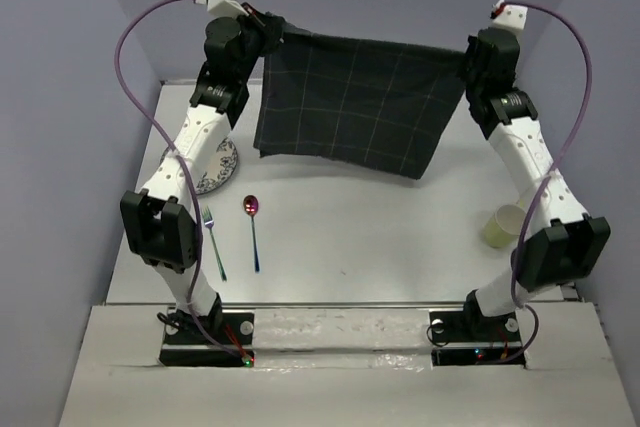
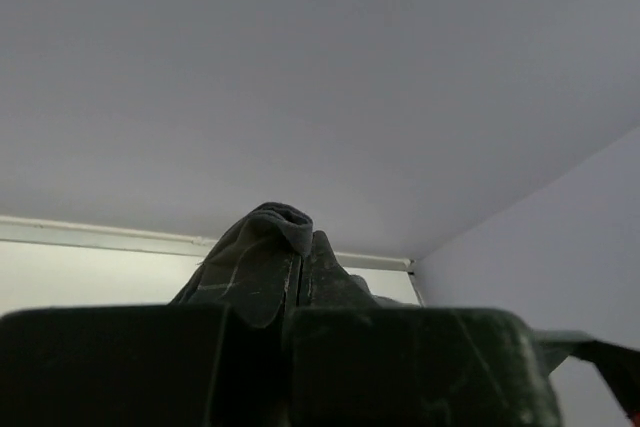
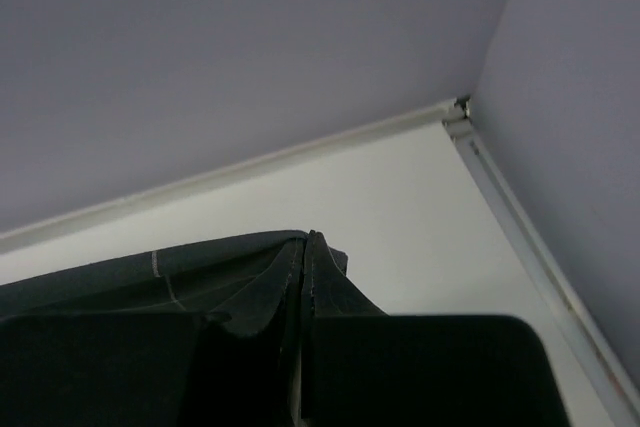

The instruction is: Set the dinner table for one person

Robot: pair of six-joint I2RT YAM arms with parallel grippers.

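A dark plaid cloth placemat (image 1: 350,102) hangs stretched in the air above the far part of the white dinner table (image 1: 380,237). My left gripper (image 1: 272,35) is shut on its upper left corner (image 2: 265,257). My right gripper (image 1: 466,53) is shut on its upper right corner (image 3: 250,282). The cloth's lower edge hangs free, its right lower corner lowest. A patterned plate (image 1: 218,167) lies at the left, partly under my left arm. A fork (image 1: 214,242) and a spoon (image 1: 253,230) lie side by side at the near left. A pale cup (image 1: 505,225) stands at the right.
A metal rail (image 1: 340,304) runs along the table's near edge. Lavender walls close the left, back and right sides. The table's far right corner shows in the right wrist view (image 3: 460,112).
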